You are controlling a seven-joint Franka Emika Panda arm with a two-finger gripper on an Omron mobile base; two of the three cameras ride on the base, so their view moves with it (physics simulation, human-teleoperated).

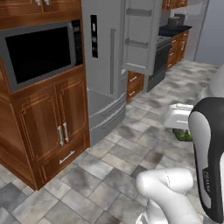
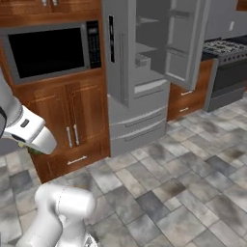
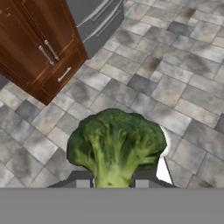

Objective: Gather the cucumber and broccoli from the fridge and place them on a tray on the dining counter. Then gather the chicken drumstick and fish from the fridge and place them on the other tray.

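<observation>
Broccoli (image 3: 114,144) clamped by its stem in the pincer (image 3: 109,181); fridge (image 2: 144,72) door open, shelves bare

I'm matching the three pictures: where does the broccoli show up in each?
Left base view: broccoli, a green patch under the white hand, right of centre.
Right base view: a green sliver under the hand, left edge.
Hand view: bottom centre, stem between the fingertips.
Shared landmark: fridge.
</observation>
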